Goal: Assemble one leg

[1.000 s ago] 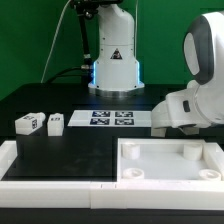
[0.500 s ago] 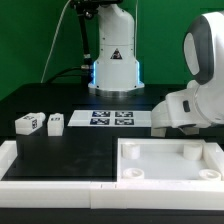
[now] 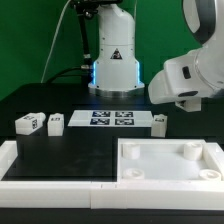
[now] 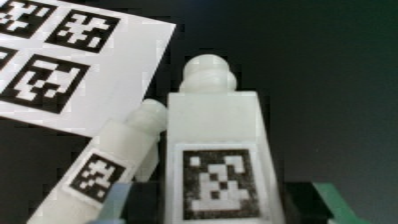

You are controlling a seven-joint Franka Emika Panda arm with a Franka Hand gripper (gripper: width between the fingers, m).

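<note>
Item: leg (image 3: 159,121), lying at the exterior view's right end of the marker board (image 3: 112,118), beneath the arm (image 3: 188,72). State of gripper: hidden; opening and load cannot be told. Risk: neighbouring leg (image 4: 111,170), close alongside, could be nudged or pinched on descent.

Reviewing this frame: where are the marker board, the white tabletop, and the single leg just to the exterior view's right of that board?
marker board (image 3: 112,118), exterior view, middle of its tagged face.
tabletop (image 3: 165,165), exterior view, bare inner floor.
leg (image 3: 159,122), exterior view, its tagged front face.
</note>
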